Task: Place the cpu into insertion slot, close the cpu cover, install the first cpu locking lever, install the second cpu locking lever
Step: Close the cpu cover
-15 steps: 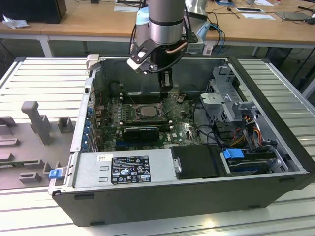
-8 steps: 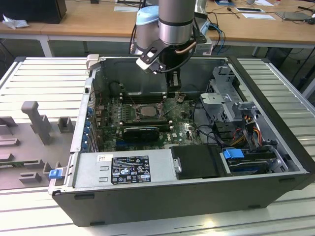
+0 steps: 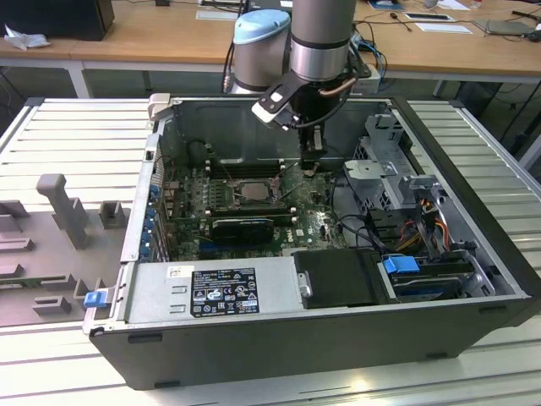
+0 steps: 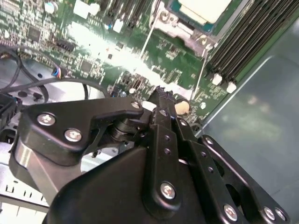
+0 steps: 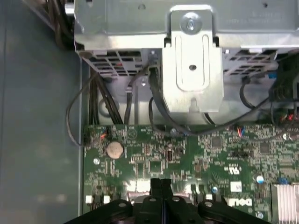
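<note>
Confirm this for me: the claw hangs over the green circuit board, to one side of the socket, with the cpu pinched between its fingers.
Wrong on one count. The claw does hang over the green circuit board, to one side of the insertion slot, but it is shut on nothing. The second wrist view shows the cpu lying in the slot instead.
</note>
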Robot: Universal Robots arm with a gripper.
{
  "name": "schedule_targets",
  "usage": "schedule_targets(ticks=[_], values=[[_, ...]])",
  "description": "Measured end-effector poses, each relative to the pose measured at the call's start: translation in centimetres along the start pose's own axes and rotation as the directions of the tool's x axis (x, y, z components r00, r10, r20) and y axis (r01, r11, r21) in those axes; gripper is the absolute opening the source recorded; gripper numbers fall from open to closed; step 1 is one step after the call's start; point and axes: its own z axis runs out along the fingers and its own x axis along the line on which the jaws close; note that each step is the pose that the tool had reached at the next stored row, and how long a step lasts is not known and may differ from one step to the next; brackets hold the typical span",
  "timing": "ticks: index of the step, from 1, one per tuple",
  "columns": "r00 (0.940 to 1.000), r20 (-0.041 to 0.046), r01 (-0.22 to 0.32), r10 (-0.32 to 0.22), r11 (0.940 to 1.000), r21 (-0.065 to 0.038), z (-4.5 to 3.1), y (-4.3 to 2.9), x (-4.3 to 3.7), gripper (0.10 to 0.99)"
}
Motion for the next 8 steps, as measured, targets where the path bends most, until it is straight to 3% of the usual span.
schedule_targets(ticks=[4,8], values=[[1.0,0.0,0.0,0.0,1.0,0.0,0.26,0.59,0.0,0.106],[1.0,-0.0001,0.0,0.0,1.0,0.0,1.21,0.85,-0.01,0.106]])
